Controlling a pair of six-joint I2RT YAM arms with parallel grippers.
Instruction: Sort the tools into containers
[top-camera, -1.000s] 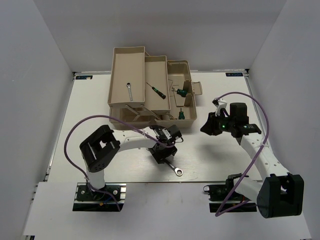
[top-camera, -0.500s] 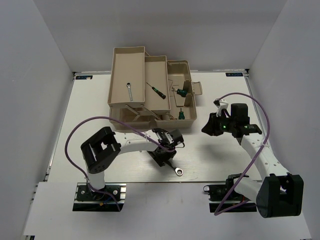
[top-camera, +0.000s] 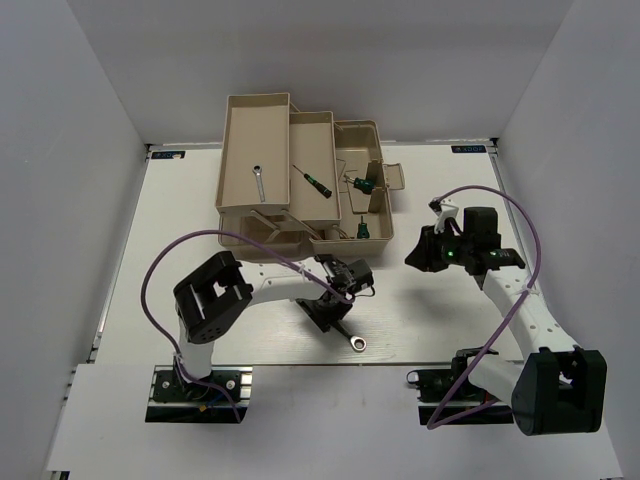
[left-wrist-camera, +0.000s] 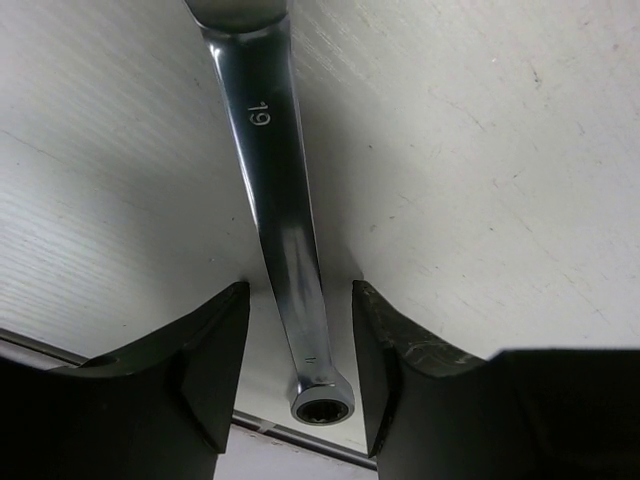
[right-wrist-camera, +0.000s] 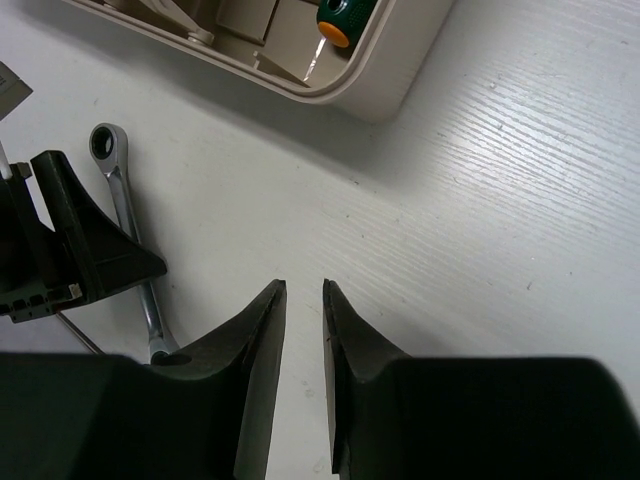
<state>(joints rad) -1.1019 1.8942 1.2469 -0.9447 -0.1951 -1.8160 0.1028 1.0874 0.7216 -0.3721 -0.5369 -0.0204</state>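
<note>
The long silver wrench (left-wrist-camera: 285, 230) lies flat on the white table, ring end towards the front edge (top-camera: 357, 344). My left gripper (left-wrist-camera: 300, 350) is open and straddles its shaft near the ring end, with a gap on each side; it also shows in the top view (top-camera: 331, 312). My right gripper (right-wrist-camera: 304, 290) is almost shut with a thin gap, empty, above bare table right of the toolbox (top-camera: 365, 135). The short wrench (top-camera: 257, 182) lies in the left tray (top-camera: 240, 120). A thin screwdriver (top-camera: 313, 180) lies in the middle tray. Green-handled screwdrivers (top-camera: 363, 183) (top-camera: 363, 229) lie in the toolbox.
The trays and toolbox stand at the back middle of the table. The right wrist view shows the toolbox corner (right-wrist-camera: 390, 80), a green handle (right-wrist-camera: 338, 22), the long wrench (right-wrist-camera: 125, 200) and the left gripper (right-wrist-camera: 80, 260). The table's front edge (top-camera: 300, 364) is just beyond the wrench's ring end.
My left arm has swung a little to the right and its gripper has settled over the long wrench. My right gripper has barely moved.
</note>
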